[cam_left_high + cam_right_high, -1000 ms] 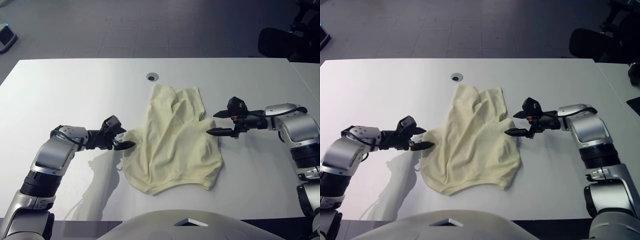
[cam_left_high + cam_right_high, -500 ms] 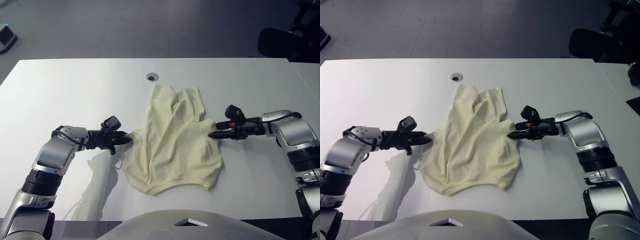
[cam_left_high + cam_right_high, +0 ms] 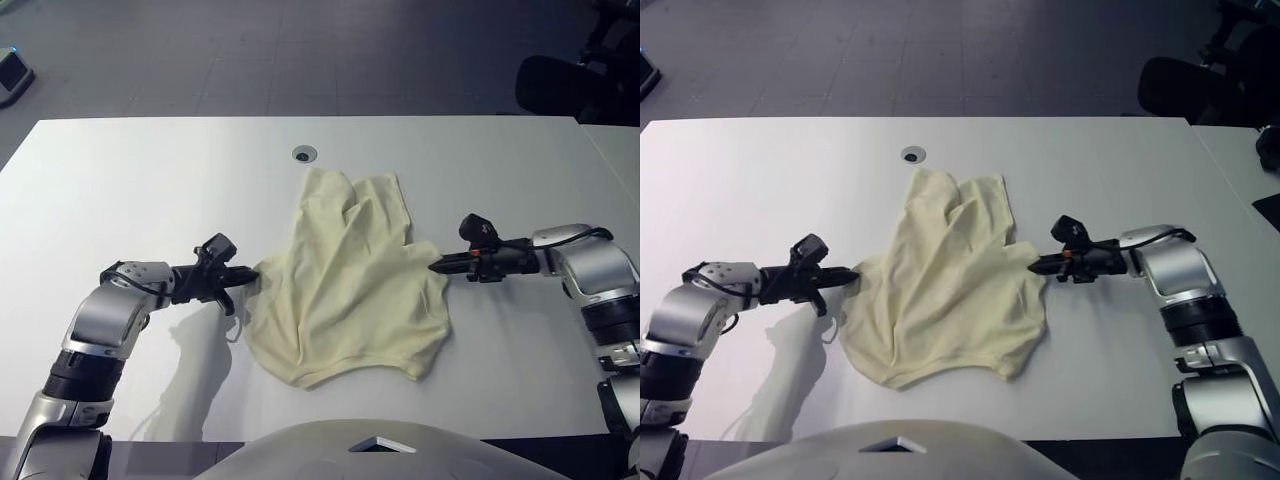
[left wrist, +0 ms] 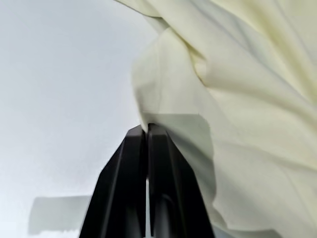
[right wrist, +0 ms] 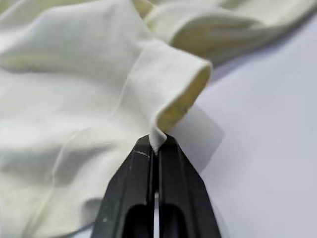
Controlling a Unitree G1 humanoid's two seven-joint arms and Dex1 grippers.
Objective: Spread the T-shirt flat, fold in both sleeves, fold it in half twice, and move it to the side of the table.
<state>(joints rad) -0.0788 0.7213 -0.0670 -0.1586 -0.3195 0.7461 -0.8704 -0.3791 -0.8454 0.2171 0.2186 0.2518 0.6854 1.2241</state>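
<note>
Across a broad white rectangular table (image 3: 120, 180), bare surface lies open on the robot's left, with a narrower strip on its right and a wide band toward the far edge. Near the table's middle, closer to the near edge, a crumpled pale-yellow cotton T-shirt (image 3: 345, 290) lies bunched in loose folds, narrowing toward the far side. A small round metal cable grommet (image 3: 304, 153) sits in the tabletop just beyond the shirt's far end, apart from the cloth. Past the far right corner, off the table, a black chair (image 3: 560, 85) stands on the grey floor. The black two-fingered left gripper (image 3: 243, 277) sits low at the shirt's left edge, its fingers clenched on a fold of the cloth. The black two-fingered right gripper (image 3: 437, 265) is at the shirt's right side, likewise pinched tight on a hemmed edge, with a rolled lip of fabric curling just beyond the fingertips.
</note>
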